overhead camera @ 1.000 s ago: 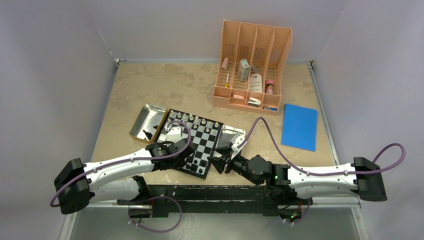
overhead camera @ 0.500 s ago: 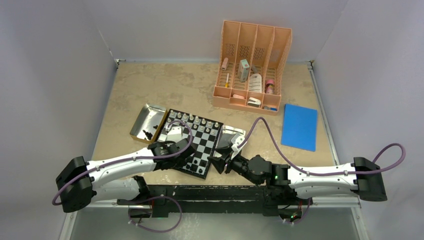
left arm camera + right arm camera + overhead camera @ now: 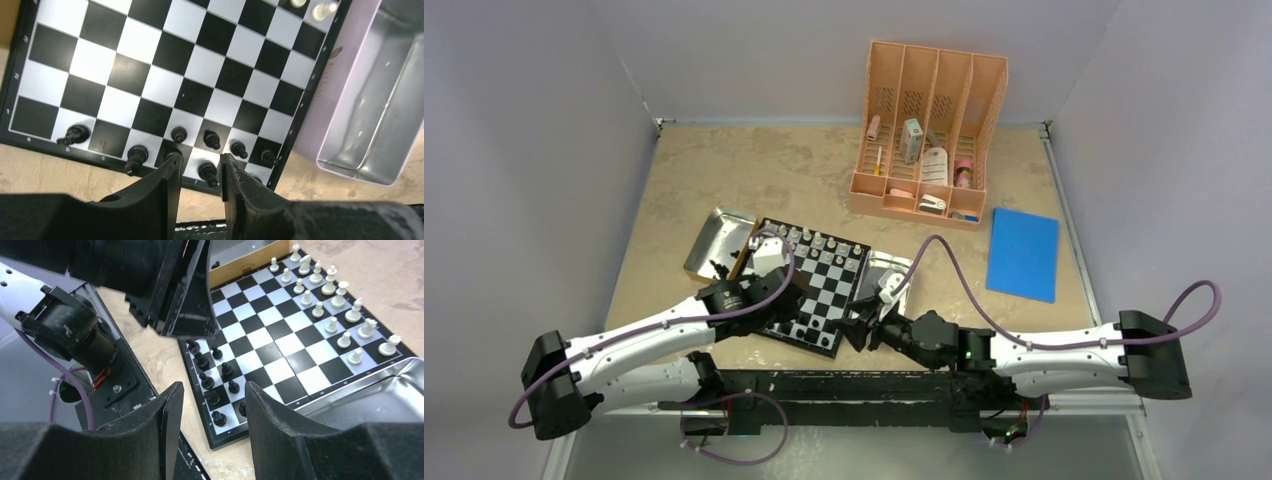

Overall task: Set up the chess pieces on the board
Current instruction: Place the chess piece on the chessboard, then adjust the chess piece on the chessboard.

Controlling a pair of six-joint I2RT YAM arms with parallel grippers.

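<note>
The board (image 3: 822,290) lies between two metal trays. White chess pieces (image 3: 330,286) line its far rows, and black chess pieces (image 3: 211,139) fill part of its two near rows. My left gripper (image 3: 200,161) hovers open above the board's near edge. One black piece (image 3: 207,172) stands free on a white square under the gap. In the top view the left gripper (image 3: 784,303) hangs over the board's left side. My right gripper (image 3: 212,390) is open and empty, raised by the board's near right corner (image 3: 859,328).
The left tray (image 3: 714,240) holds a few black pieces (image 3: 720,266). The right tray (image 3: 380,100) shows no pieces. A peach organizer (image 3: 929,135) stands at the back. A blue pad (image 3: 1022,253) lies to the right. Grey walls close in both sides.
My left gripper has opened and lifted off the near rows, leaving a black piece standing, and its arm has shifted slightly left. The right arm edged slightly left.
</note>
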